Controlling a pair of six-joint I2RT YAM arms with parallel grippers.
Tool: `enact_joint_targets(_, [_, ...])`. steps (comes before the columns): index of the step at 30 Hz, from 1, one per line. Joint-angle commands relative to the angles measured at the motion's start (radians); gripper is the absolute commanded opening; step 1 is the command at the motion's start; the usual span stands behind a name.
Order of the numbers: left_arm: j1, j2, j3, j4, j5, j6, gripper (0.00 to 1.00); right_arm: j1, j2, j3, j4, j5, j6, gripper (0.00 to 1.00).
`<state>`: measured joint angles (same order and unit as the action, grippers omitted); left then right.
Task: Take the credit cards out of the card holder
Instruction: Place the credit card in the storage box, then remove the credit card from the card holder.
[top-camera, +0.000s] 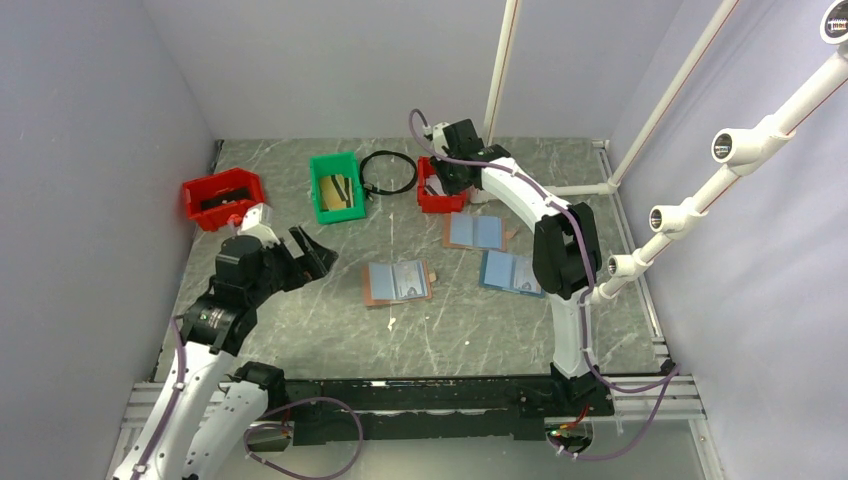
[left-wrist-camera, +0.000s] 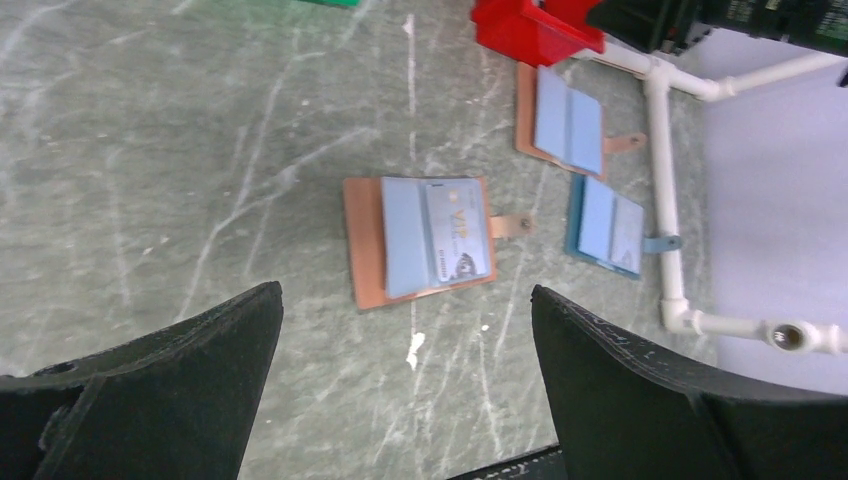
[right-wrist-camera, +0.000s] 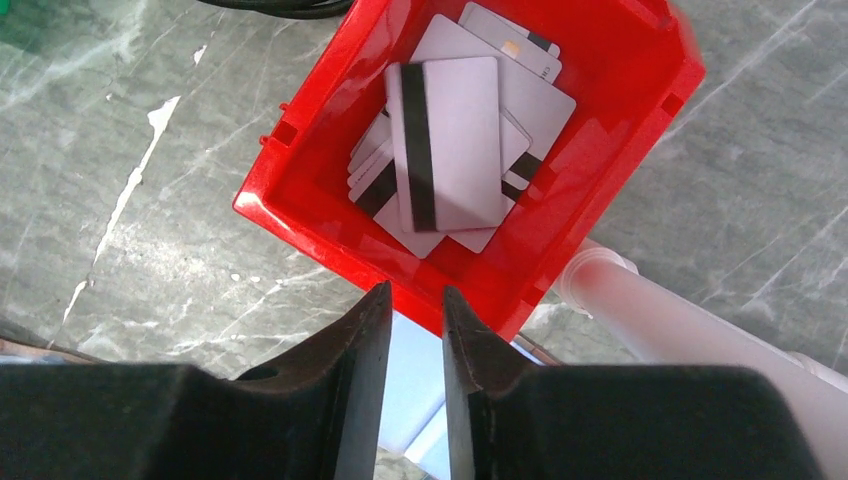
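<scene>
A reddish-brown card holder (top-camera: 398, 283) lies open mid-table with pale blue pages. In the left wrist view (left-wrist-camera: 420, 240) a pale credit card (left-wrist-camera: 457, 243) sits in its right page. My left gripper (top-camera: 310, 255) is open and empty, hovering left of it; the left wrist view shows it (left-wrist-camera: 407, 290) wide apart. My right gripper (top-camera: 447, 178) hovers over a small red bin (top-camera: 437, 195). In the right wrist view it (right-wrist-camera: 415, 295) is slightly apart and empty. The bin (right-wrist-camera: 300, 215) holds several grey cards (right-wrist-camera: 445, 140).
A second reddish-brown holder (top-camera: 477, 232) and a blue-cover holder (top-camera: 512, 272) lie open at the right. A green bin (top-camera: 337, 187), another red bin (top-camera: 222, 197) and a black cable ring (top-camera: 388, 172) stand at the back. White pipes (top-camera: 590, 188) edge the right side.
</scene>
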<state>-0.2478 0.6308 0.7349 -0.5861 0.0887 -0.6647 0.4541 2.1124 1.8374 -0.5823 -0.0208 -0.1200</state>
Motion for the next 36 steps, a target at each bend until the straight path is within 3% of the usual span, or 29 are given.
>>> enact_joint_targets(1, [0.001,0.018,-0.028,0.14,0.127,-0.042,1.0,0.001,-0.038,0.023,0.022,0.027,0.024,0.29])
enact_joint_targets(7, [0.001,0.074,-0.069,0.215,0.238,-0.104,0.96,0.003,-0.115,-0.001,0.002,-0.072,0.019,0.31])
enact_joint_targets(12, [0.001,0.17,-0.106,0.297,0.353,-0.178,0.92,0.004,-0.196,-0.037,-0.128,-0.431,-0.137,0.34])
enact_joint_targets(16, [-0.011,0.252,-0.148,0.411,0.43,-0.272,0.85,0.006,-0.277,-0.172,-0.144,-0.604,-0.185,0.35])
enact_joint_targets(19, [-0.056,0.309,-0.182,0.521,0.442,-0.323,0.77,0.007,-0.341,-0.306,-0.096,-0.733,-0.174,0.35])
enact_joint_targets(26, [-0.147,0.464,-0.176,0.607,0.388,-0.344,0.69,0.009,-0.411,-0.642,0.19,-0.968,0.06,0.33])
enact_joint_targets(29, [-0.176,0.515,-0.182,0.662,0.368,-0.357,0.66,0.029,-0.414,-0.73,0.292,-0.954,0.141,0.31])
enact_joint_targets(36, [-0.235,0.654,-0.174,0.731,0.337,-0.365,0.62,0.096,-0.357,-0.763,0.379,-0.82,0.296,0.32])
